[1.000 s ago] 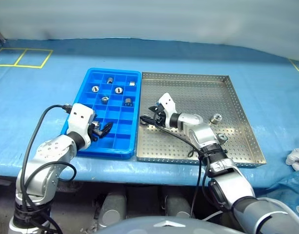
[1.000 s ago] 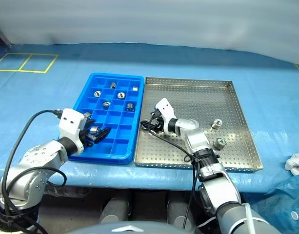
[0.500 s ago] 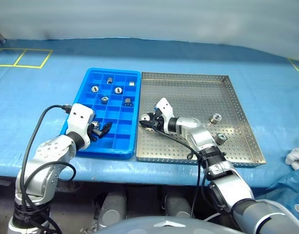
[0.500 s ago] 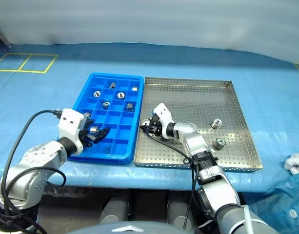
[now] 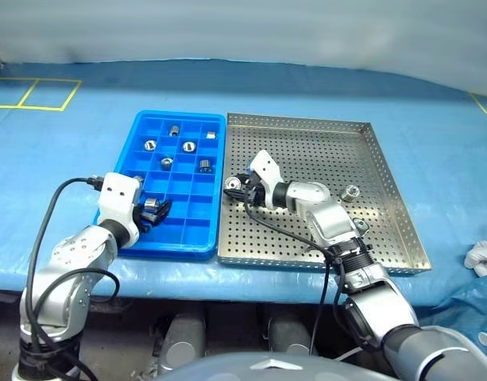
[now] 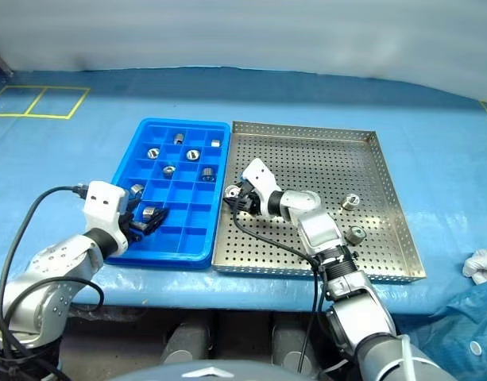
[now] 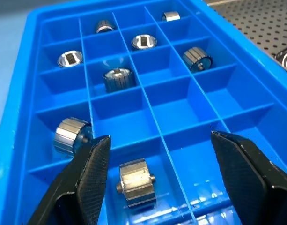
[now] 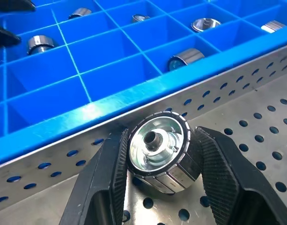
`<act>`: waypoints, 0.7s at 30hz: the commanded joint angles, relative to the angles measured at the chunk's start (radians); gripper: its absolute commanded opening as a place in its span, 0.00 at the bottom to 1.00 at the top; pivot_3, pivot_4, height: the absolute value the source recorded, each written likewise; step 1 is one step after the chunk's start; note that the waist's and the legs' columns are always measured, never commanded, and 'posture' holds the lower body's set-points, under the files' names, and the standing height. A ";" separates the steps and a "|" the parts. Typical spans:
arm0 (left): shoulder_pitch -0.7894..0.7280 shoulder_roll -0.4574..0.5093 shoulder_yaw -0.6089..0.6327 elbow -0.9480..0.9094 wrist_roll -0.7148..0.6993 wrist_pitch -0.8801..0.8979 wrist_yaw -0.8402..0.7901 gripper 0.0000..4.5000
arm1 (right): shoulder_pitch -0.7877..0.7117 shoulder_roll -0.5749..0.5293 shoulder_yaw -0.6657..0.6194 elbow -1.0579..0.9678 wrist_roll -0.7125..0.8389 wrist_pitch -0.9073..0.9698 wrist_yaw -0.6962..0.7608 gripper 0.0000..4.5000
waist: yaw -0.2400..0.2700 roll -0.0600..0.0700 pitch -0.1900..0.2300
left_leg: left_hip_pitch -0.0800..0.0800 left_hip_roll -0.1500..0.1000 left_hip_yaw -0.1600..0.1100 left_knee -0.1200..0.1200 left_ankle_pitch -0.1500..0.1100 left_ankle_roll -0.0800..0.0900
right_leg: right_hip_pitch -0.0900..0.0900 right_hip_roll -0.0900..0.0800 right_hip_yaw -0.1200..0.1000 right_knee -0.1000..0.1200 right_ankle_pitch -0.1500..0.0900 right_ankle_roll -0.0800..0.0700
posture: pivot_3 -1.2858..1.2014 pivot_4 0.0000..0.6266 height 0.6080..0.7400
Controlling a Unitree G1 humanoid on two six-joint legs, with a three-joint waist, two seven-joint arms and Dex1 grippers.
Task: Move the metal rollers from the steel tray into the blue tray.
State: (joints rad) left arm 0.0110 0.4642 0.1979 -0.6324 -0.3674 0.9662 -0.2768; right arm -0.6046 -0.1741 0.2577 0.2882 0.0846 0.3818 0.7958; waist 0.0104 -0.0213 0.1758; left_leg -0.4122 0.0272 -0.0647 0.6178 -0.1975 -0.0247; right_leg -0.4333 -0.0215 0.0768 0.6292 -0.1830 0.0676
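Note:
My right gripper (image 5: 236,188) is shut on a shiny metal roller (image 8: 158,150), held just above the steel tray (image 5: 307,121) at its left rim, beside the blue tray (image 5: 179,116). Two more rollers (image 5: 352,191) (image 5: 360,226) lie at the steel tray's right side. Several rollers sit in the blue tray's compartments, such as one at the far end (image 5: 188,147) and one near my left gripper (image 7: 134,182). My left gripper (image 5: 154,210) hangs open over the blue tray's near-left compartments, holding nothing.
A black cable (image 5: 283,234) trails from my right wrist across the steel tray. A white-gloved hand (image 5: 483,258) lies at the table's right edge. Yellow tape lines (image 5: 28,94) mark the blue table cover at the far left.
My right gripper has shut on a roller and lifted it slightly, at the steel tray's left rim. The left gripper has moved a little to the left, and the camera has shifted slightly.

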 commanded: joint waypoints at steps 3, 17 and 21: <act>0.044 -0.024 0.054 -0.083 -0.005 -0.015 0.030 0.82 | -0.119 0.102 0.063 -0.020 -0.006 -0.068 0.020 0.42 | 0.002 0.000 0.000 | 0.000 0.003 -0.001 -0.003 0.000 0.000 | -0.003 0.003 -0.001 0.002 -0.001 -0.003 | 0.66 0.24 1.00; 0.078 -0.020 0.074 -0.117 -0.021 -0.009 0.025 0.82 | -0.136 0.119 0.073 0.061 -0.092 -0.124 -0.036 0.42 | 0.039 -0.001 0.000 | -0.001 0.004 -0.005 -0.002 0.003 -0.005 | -0.008 0.005 -0.005 0.015 -0.008 -0.015 | 0.66 0.24 1.00; 0.056 -0.013 0.053 -0.102 -0.023 -0.013 0.010 0.82 | -0.127 0.086 0.087 0.059 -0.138 -0.117 -0.059 0.42 | 0.041 -0.001 0.000 | -0.001 0.004 -0.006 -0.003 0.003 -0.005 | -0.008 0.005 -0.005 0.015 -0.008 -0.015 | 0.65 0.24 1.00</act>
State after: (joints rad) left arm 0.0799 0.4397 0.2512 -0.7072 -0.3762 0.9687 -0.2583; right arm -0.6981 -0.0916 0.3459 0.4115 -0.0526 0.3038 0.7444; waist 0.0516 -0.0221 0.1761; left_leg -0.4133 0.0315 -0.0709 0.6152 -0.1945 -0.0297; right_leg -0.4412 -0.0161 0.0717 0.6441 -0.1909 0.0523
